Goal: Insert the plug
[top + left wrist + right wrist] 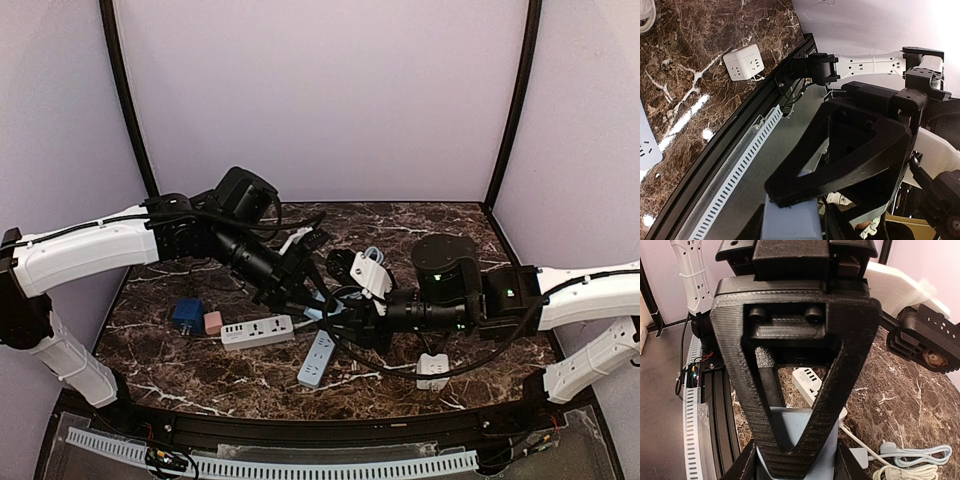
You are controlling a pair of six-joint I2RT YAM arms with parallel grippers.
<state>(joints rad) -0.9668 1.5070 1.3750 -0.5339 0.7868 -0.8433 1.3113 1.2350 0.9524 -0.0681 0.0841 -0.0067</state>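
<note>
A light-blue power strip [318, 360] lies on the marble table in front of the centre. My right gripper [345, 322] reaches in from the right and is shut on a light-blue block above the strip. In the right wrist view [795, 452] the light-blue block sits between the black fingers. My left gripper [305, 298] comes in from the left, just above the strip's far end. It is shut on a light-blue plug [790, 222], seen in the top view [313, 313] as a small pale piece. The plug's prongs are hidden.
A white power strip [257, 331] with USB ports [815, 382] lies left of the blue one. A blue adapter [186, 313] and a pink block [212, 322] lie further left. A white cube socket [432, 370] [742, 62] stands front right. White cables and plug [370, 270] lie behind.
</note>
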